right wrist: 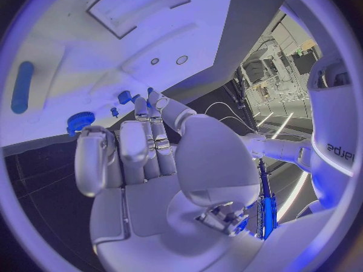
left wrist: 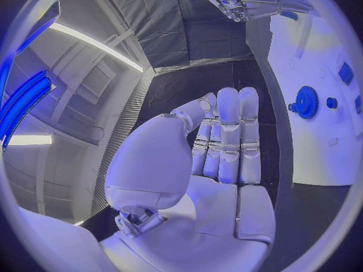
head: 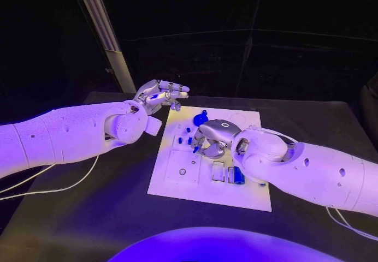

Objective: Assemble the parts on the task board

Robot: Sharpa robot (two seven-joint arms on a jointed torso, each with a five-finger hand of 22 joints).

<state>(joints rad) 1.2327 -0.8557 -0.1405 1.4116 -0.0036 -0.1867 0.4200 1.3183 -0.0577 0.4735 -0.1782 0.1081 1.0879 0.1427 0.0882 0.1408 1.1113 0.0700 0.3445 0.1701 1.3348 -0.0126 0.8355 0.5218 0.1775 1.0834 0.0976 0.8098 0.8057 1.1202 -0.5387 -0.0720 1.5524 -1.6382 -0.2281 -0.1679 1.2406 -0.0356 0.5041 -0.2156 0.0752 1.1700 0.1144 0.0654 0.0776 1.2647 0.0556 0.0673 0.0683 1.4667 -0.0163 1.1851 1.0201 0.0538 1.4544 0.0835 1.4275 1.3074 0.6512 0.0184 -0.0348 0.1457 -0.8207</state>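
Head view: white task board (head: 177, 180) at the desk's (head: 78, 229) centre; right hand (head: 211, 136) reaches down over the blue parts (head: 236, 176). Left wrist view: left hand (left wrist: 223, 142) with fingers together, empty, left of the blue gear (left wrist: 306, 101). Right wrist view: fingers (right wrist: 147, 142) half-curled, holding a small blue part at the tips. Judged step: holding a part; next, let go of it.

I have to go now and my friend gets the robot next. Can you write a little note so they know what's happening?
Left hand: raised off the far left edge of the task board, fingers straight and together, holding nothing.
Right hand: over the middle of the board, fingers reaching down among small blue parts; it grips one.
Parts: a blue gear stands near the board's far end; a blue bar lies near its right edge.
Done: unclear, though some parts seem seated.
Left: place the remaining loose parts.
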